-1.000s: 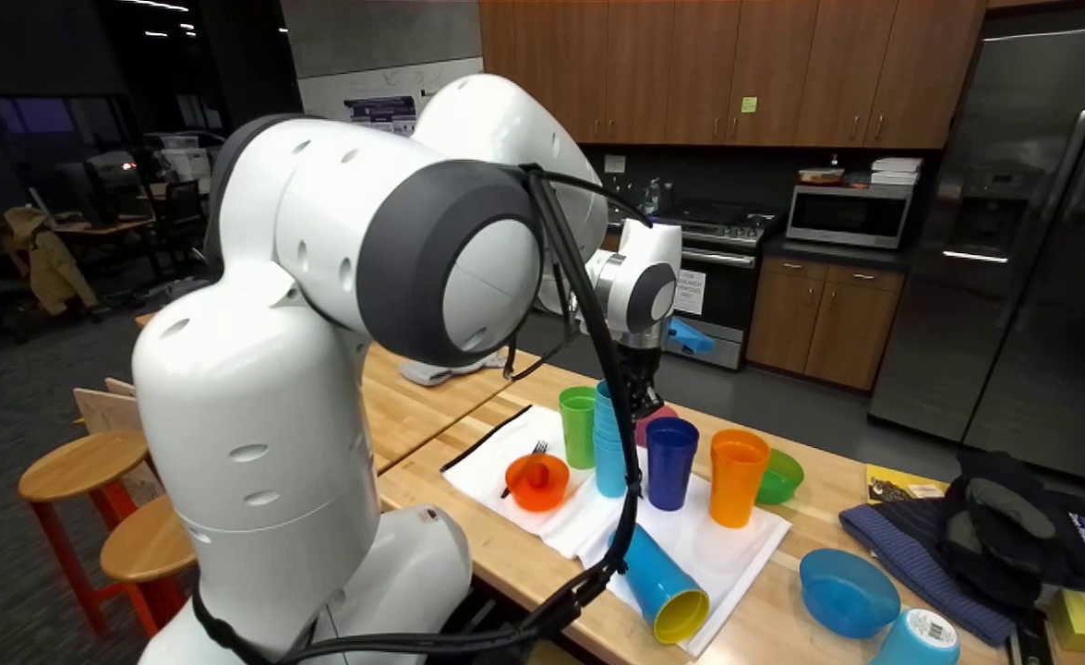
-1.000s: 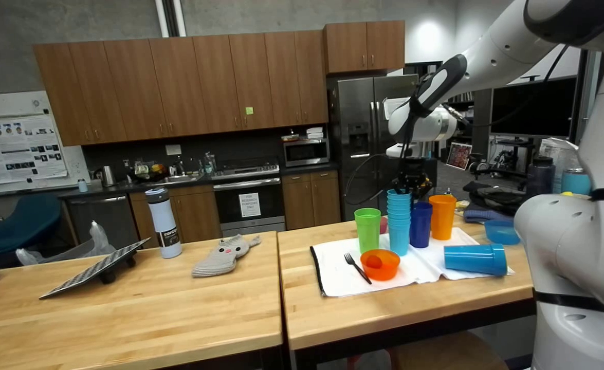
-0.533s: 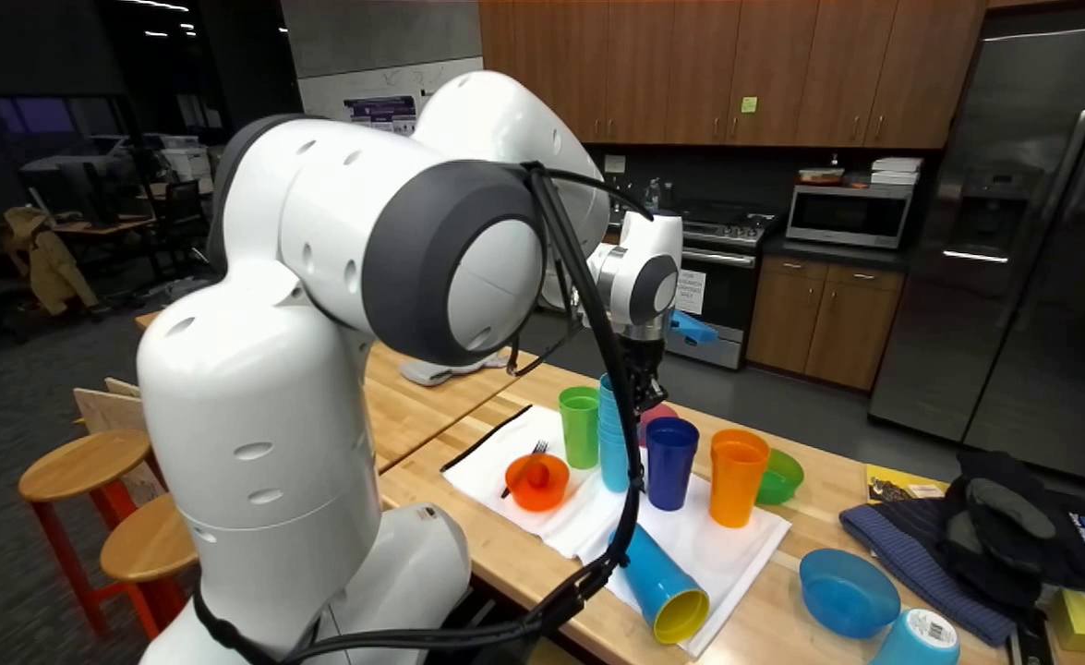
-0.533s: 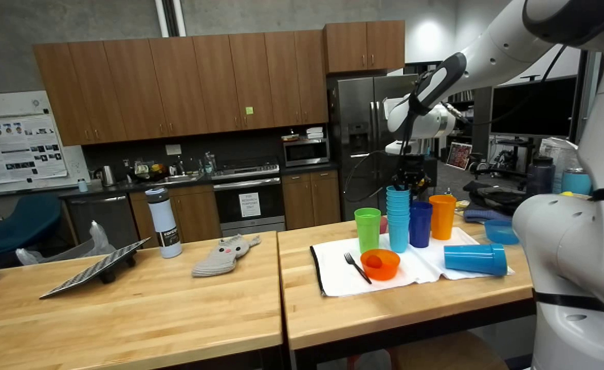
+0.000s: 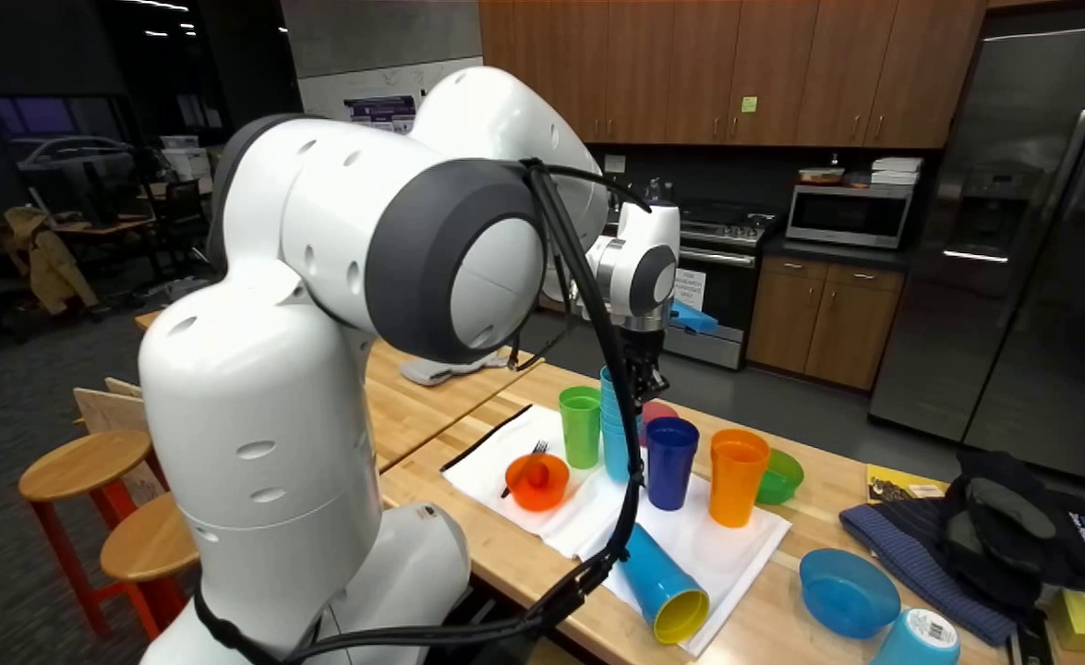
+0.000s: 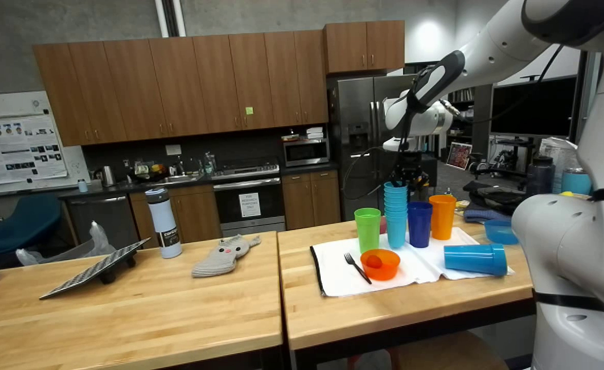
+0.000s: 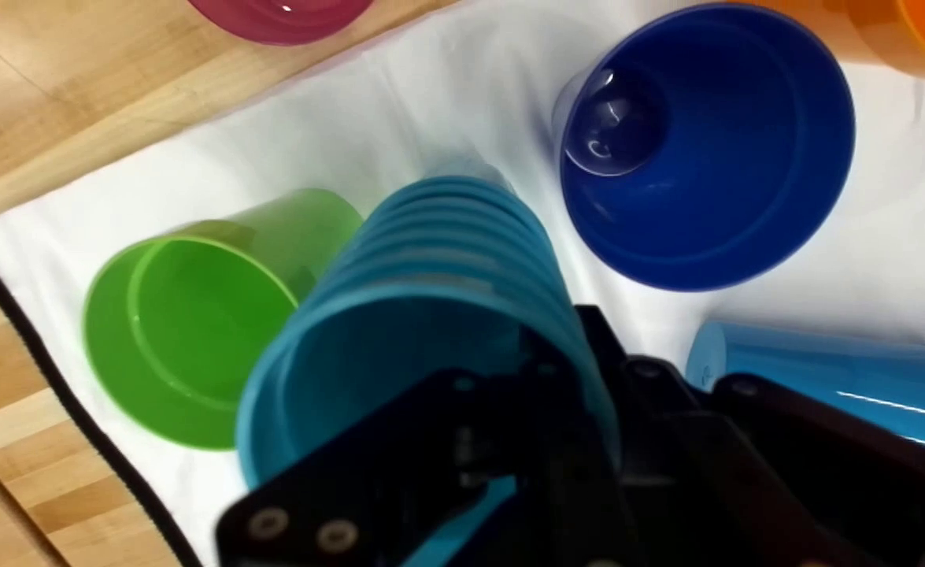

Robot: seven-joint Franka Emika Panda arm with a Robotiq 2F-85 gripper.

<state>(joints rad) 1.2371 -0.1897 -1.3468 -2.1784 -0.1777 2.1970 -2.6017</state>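
Observation:
My gripper (image 7: 568, 339) is shut on the rim of a stack of several light blue cups (image 7: 446, 260), one finger inside the mouth and one outside. In both exterior views the stack (image 6: 396, 218) stands about upright, partly behind a black cable in an exterior view (image 5: 612, 429). Whether its base touches the white cloth (image 6: 337, 267) I cannot tell. A green cup (image 7: 194, 339) is close on one side of the stack. On the other side stands a dark blue cup (image 7: 714, 150). A bright blue cup (image 6: 475, 259) lies on its side nearby.
An orange cup (image 5: 738, 476), a green bowl (image 5: 780, 477) and a pink bowl (image 5: 658, 416) are near the dark blue cup. An orange bowl (image 6: 380, 266) sits beside a black fork (image 6: 357, 268). A blue bowl (image 5: 849, 591) and dark fabric (image 5: 994, 536) lie farther along the table.
The light blue stack and my gripper have risen a little together, shifting slightly toward the far side of the table. The other cups and bowls stay where they were.

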